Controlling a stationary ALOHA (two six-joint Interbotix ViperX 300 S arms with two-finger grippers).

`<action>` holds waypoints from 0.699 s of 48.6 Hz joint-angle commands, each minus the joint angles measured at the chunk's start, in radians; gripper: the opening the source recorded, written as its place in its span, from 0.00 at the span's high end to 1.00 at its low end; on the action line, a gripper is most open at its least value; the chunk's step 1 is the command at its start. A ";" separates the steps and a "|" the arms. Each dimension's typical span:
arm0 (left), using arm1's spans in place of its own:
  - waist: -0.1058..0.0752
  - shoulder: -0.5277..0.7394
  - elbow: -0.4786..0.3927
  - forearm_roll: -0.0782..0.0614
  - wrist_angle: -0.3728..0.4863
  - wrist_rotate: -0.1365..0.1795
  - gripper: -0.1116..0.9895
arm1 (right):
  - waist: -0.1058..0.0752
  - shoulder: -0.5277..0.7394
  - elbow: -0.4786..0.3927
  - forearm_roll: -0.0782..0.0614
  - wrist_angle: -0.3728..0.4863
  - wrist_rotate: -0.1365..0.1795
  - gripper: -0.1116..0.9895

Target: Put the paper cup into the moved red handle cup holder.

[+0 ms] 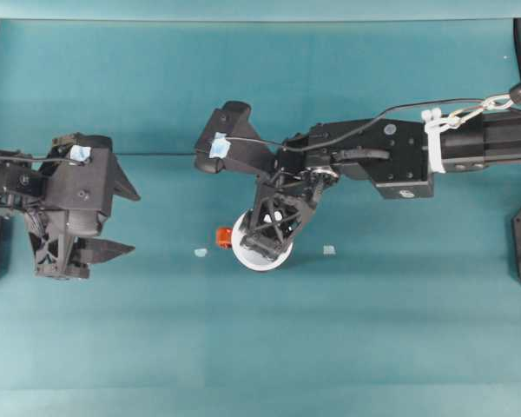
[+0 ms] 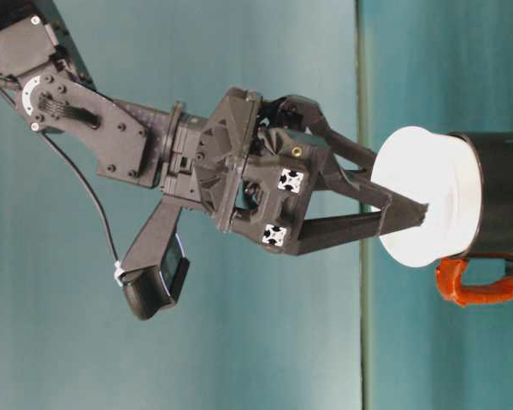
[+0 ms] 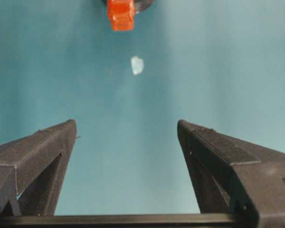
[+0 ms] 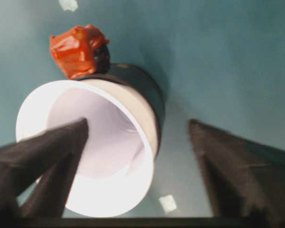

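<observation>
Placement stage. The paper cup (image 4: 92, 156) is seen seated in the red handle cup holder (image 4: 142, 92) on the teal worktop (image 1: 399, 330), its rim standing proud of the holder's wall. The right end effector (image 4: 137, 142) is spread apart — one finger inside the cup, the other outside and clear of the holder, so nothing is gripped. The left end effector (image 3: 126, 142) is held released, well apart. The next move is judged to call for a straight upward withdrawal — without catching the rim.

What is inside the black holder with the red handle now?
The white paper cup sits in the red handle cup holder, its rim above the top. One of the right gripper's fingers reaches into the cup. The holder's bottom is covered.
</observation>
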 commanded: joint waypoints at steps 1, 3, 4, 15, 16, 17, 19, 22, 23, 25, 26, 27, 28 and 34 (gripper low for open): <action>-0.002 -0.006 -0.011 0.003 -0.003 0.000 0.08 | 0.014 -0.023 -0.015 -0.008 -0.003 -0.002 0.19; -0.002 -0.006 -0.011 0.003 -0.003 -0.002 0.08 | 0.015 -0.025 -0.015 -0.011 -0.005 -0.002 0.10; -0.002 -0.006 -0.011 0.003 -0.003 -0.002 0.08 | 0.015 -0.026 -0.015 -0.014 -0.005 -0.002 0.08; -0.002 -0.006 -0.011 0.003 -0.003 -0.002 0.08 | 0.015 -0.046 -0.015 -0.041 -0.005 -0.003 0.08; 0.000 -0.006 -0.011 0.003 -0.003 -0.002 0.08 | 0.015 -0.054 -0.017 -0.046 -0.006 -0.003 0.08; -0.002 -0.008 -0.011 0.003 -0.003 -0.002 0.08 | 0.017 -0.060 -0.017 -0.052 -0.005 -0.003 0.09; -0.002 -0.008 -0.011 0.003 -0.003 -0.002 0.08 | 0.015 -0.078 -0.017 -0.063 -0.006 -0.003 0.09; 0.000 -0.009 -0.009 0.003 -0.003 -0.003 0.08 | 0.017 -0.110 -0.017 -0.078 -0.005 -0.005 0.09; -0.002 -0.011 -0.009 0.003 -0.003 -0.003 0.08 | 0.017 -0.129 -0.015 -0.089 -0.006 -0.009 0.09; 0.000 -0.009 -0.008 0.002 -0.003 -0.003 0.08 | 0.017 -0.155 -0.011 -0.100 -0.009 -0.017 0.09; -0.002 -0.009 -0.008 0.003 -0.003 -0.005 0.08 | 0.017 -0.166 -0.011 -0.104 -0.011 -0.021 0.09; -0.002 -0.009 -0.009 0.003 -0.003 -0.003 0.08 | 0.017 -0.178 -0.008 -0.106 -0.015 -0.028 0.09; -0.002 -0.009 -0.009 0.003 -0.003 -0.005 0.08 | 0.015 -0.192 -0.005 -0.106 -0.018 -0.034 0.09; -0.002 -0.009 -0.008 0.003 -0.003 -0.003 0.08 | 0.018 -0.259 0.026 -0.106 -0.057 -0.080 0.09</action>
